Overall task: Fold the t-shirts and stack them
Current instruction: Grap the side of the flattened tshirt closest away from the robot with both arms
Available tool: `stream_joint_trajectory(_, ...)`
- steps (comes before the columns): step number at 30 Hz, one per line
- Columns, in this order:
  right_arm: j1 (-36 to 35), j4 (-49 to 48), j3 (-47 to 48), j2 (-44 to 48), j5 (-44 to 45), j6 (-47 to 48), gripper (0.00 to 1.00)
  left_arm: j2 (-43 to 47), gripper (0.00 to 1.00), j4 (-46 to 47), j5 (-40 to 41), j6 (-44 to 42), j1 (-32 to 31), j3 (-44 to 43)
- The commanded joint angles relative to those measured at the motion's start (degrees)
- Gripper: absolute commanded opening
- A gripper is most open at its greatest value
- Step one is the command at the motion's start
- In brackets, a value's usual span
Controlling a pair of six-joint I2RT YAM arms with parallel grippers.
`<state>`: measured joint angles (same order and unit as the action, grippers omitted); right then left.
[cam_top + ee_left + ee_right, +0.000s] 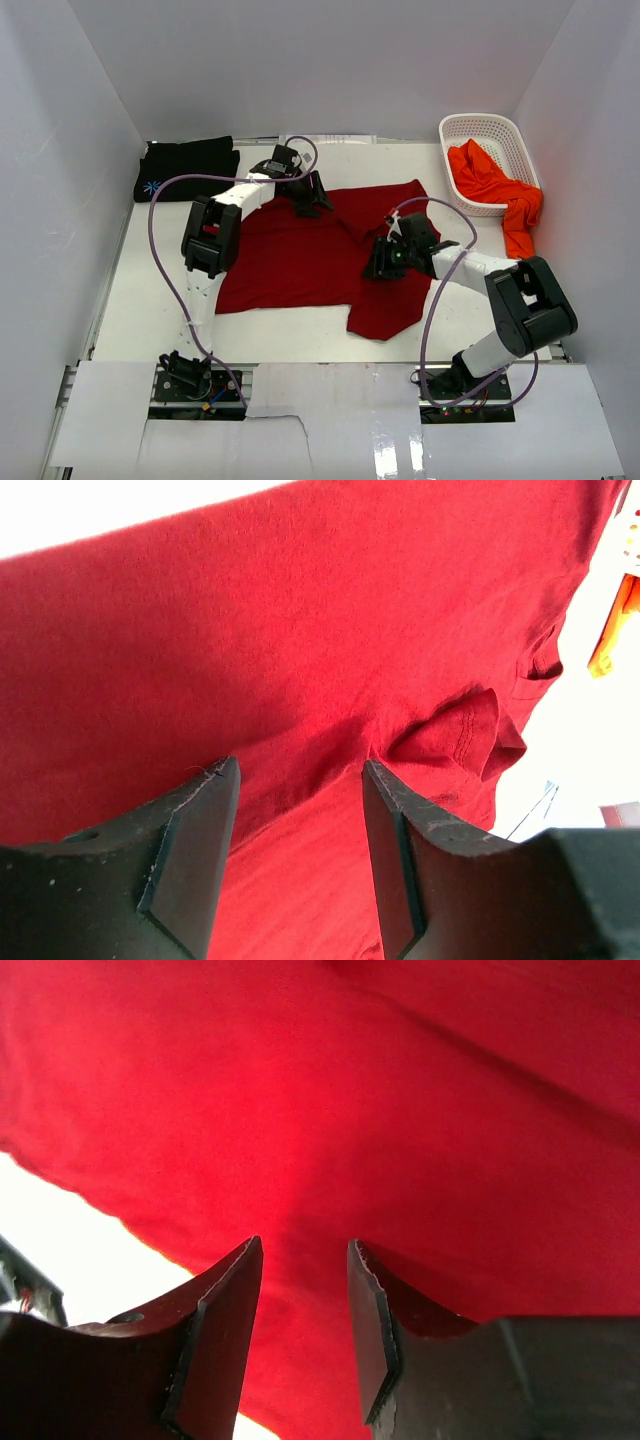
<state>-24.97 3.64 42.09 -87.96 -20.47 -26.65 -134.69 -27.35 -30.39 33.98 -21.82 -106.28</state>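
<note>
Where white walls [300, 60] enclose | white table [150, 300] | dark red t-shirt [290, 260] spread

Pale counter [150, 300] carrying laundry and a basket

A dark red t-shirt [300, 260] lies spread flat across the centre, one part reaching toward 5 o'clock. A folded black t-shirt [190, 165] sits at 10 o'clock. A white slotted basket [470, 125] stands at 2 o'clock, with an orange-red t-shirt [490, 185] spilling over its near rim toward the counter.
</note>
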Motion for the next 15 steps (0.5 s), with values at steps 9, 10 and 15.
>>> stream_joint_trajectory(9, -0.4, -24.7, -5.8, 2.3, 12.6, -8.2, 0.46, 5.6, 0.63, 0.0, 0.9, -0.5, -0.1, 0.8)
stream_joint_trajectory(10, -0.5, -25.1, -5.4, 1.8, 12.4, -8.2, 0.46, 5.7, 0.64, 0.0, 0.9, -0.5, -0.1, 0.9)
stream_joint_trajectory(15, -0.4, -26.7, -2.9, -2.2, 10.8, -7.9, 0.47, 5.7, 0.63, 0.0, 1.0, -0.8, -0.1, 1.3)
